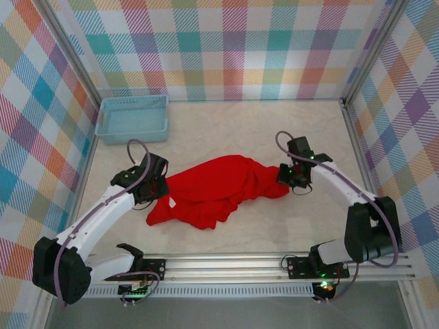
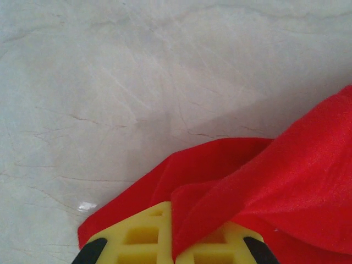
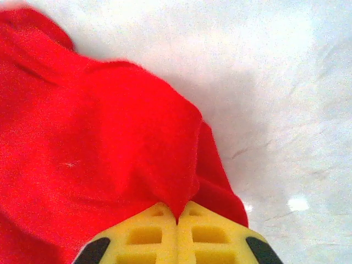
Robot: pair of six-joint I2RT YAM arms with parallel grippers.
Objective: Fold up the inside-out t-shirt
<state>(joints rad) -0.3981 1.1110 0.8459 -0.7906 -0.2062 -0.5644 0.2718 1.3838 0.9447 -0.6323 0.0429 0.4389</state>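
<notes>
- Inside-out t-shirt [image 1: 216, 192]: a bunched red heap at the middle of the table [image 1: 274, 130], between the arms and well apart from the blue basket [image 1: 132, 118].
- Left gripper [image 2: 172, 245]: jaws clamped on a fold at the shirt's left edge.
- Right gripper [image 3: 177, 228]: jaws pinched together on cloth at its right edge.
- Handling, as judged: light, limp and not fragile. It sags between holds, so hems or shoulder seams suit gripping best.

No text, brand, number or sign is showing legibly in any view. A small white tag [image 1: 171, 202] is showing on the inside-out t-shirt [image 1: 219, 188], at the end facing the worktop's left edge. Any print on it is coming through too small to make out.
</notes>
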